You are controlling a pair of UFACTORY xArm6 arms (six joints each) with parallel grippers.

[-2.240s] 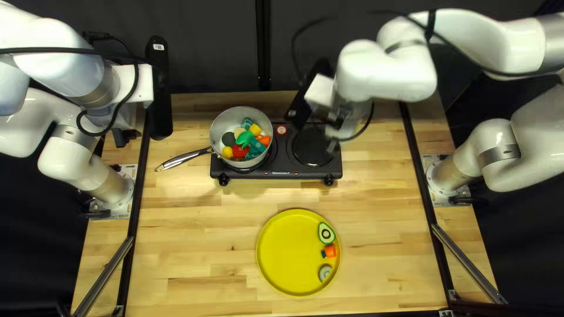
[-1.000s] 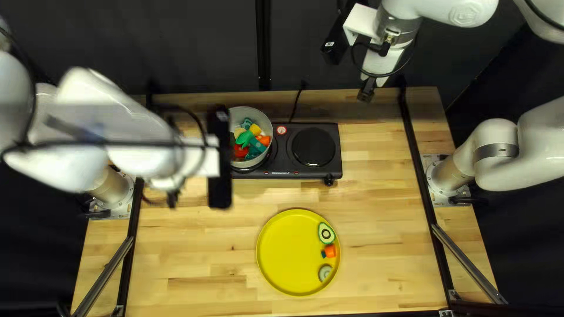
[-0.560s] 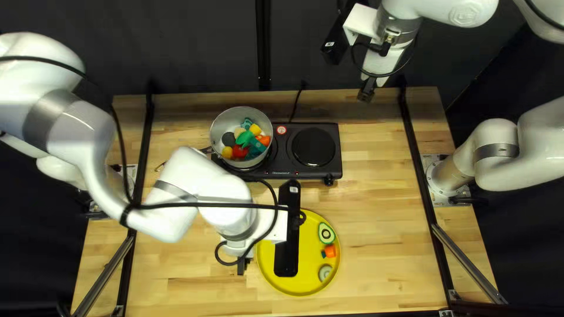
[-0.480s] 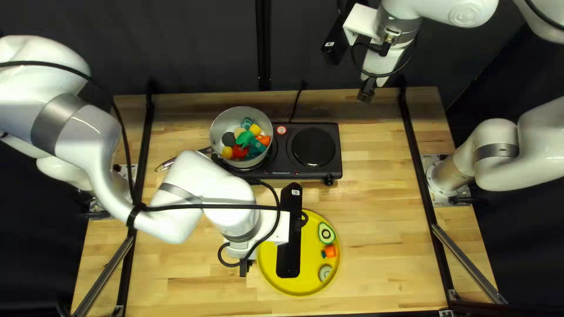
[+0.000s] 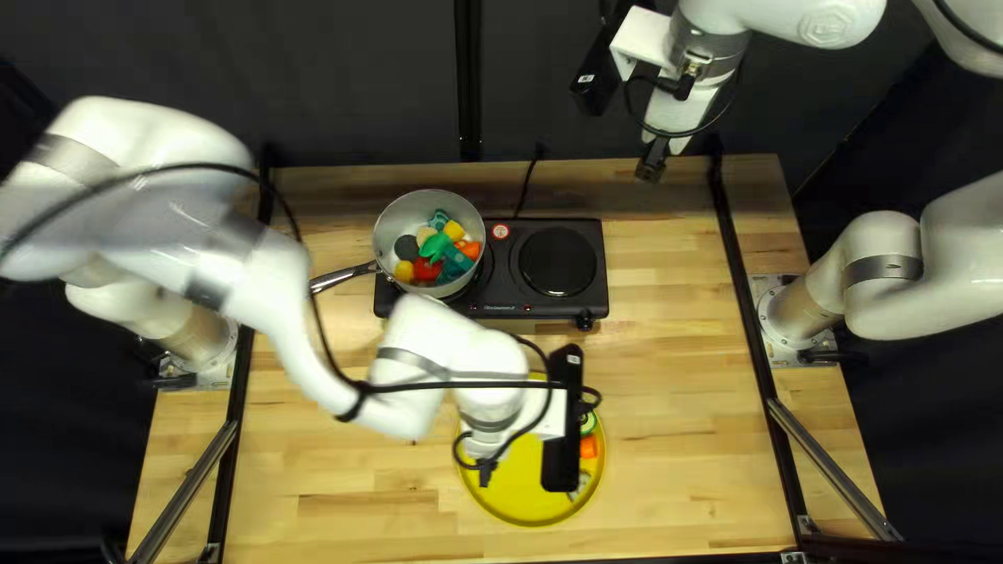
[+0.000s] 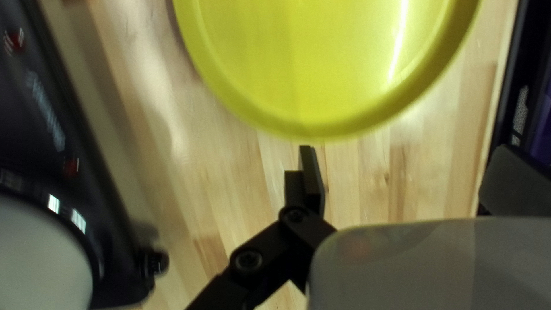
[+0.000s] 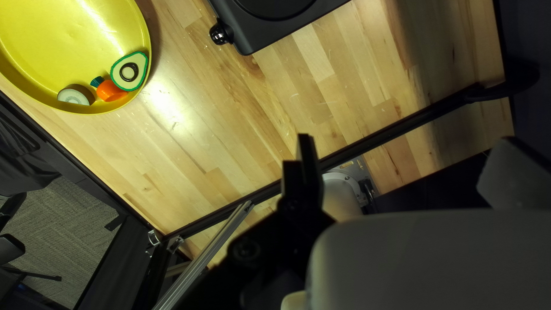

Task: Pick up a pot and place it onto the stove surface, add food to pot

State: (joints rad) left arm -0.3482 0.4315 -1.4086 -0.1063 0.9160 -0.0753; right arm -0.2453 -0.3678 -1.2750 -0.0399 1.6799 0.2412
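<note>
Left gripper point(image 5: 484, 472) hangs empty with its fingers apart over the yellow plate point(image 5: 509, 501), just above the rim on the side opposite the food. Two seconds ago this arm was folded back at its own edge of the table point(image 5: 689, 407); since then it has swung across in front of the stove point(image 5: 556, 262) and come down over the plate. Right gripper point(image 5: 649, 168), also spread and empty, has lifted off the stove and has hung still for the last second, well beyond the plate, over the table's far edge.

I read this as the pot step being done and the left arm going for another piece to add. It must still cross the plate to reach one.

Three toy pieces lie together against the plate's rim nearest the right arm's base: an avocado half point(image 7: 129, 72), a small orange piece point(image 7: 108, 91) and a pale round slice point(image 7: 74, 97). The rest of the plate is bare.

The pot point(image 5: 392, 219) stands beyond the plate on the stove's burner, to the plate's left in the top left view. It holds a heap of toy food: green, yellow, red, orange, teal and one dark round piece.
</note>
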